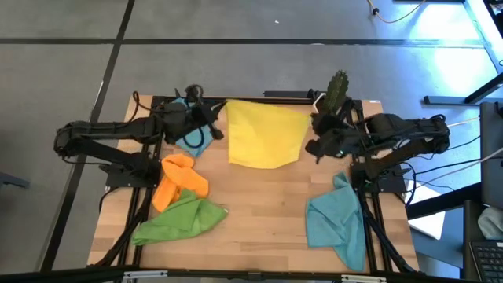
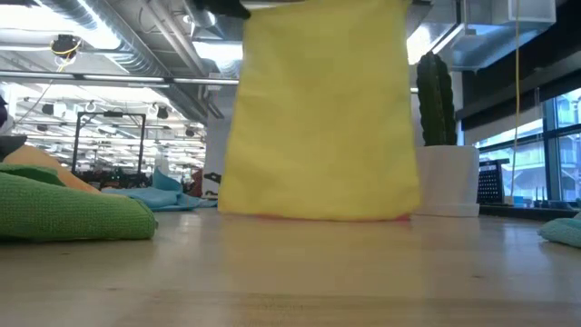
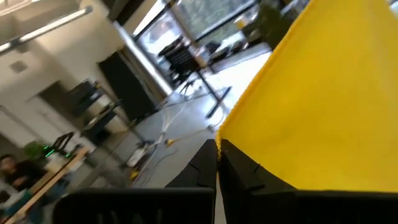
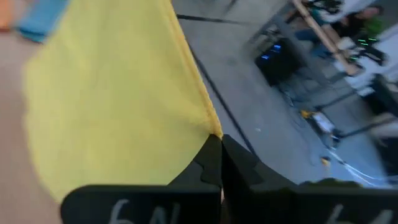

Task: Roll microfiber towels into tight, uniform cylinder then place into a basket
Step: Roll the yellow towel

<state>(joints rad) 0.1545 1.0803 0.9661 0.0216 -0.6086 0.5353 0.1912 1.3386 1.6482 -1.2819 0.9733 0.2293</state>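
1. Two claws hold one yellow towel [image 1: 263,134] up off the table [image 1: 259,228], each pinching a top corner at the far side of the table.
2. The left claw [image 3: 217,146] is clamped tight on the towel's corner; in its wrist view the dark fingers meet at the cloth's edge with no gap.
3. The right claw [image 4: 219,140] is closed the same way on the other top corner, and the cloth spreads away from its fingertips.
4. In the low view the yellow towel hangs as a flat sheet between the two grips, its lower edge at or just above the table; whether it touches the wood cannot be told.
5. A thin strip of red shows under that lower edge in the low view, too little to say what it is.
6. An orange towel [image 1: 179,179] lies crumpled on the left side of the table, touching a green towel [image 1: 182,220] heaped nearer the front edge.
7. A large blue towel [image 1: 338,224] lies on the right side, one end trailing toward the front corner.
8. A smaller blue towel [image 1: 191,141] sits under the left arm, near the far left corner.
9. A cactus [image 1: 337,89] in a white pot [image 2: 447,180] stands at the far edge, just beside the right arm.
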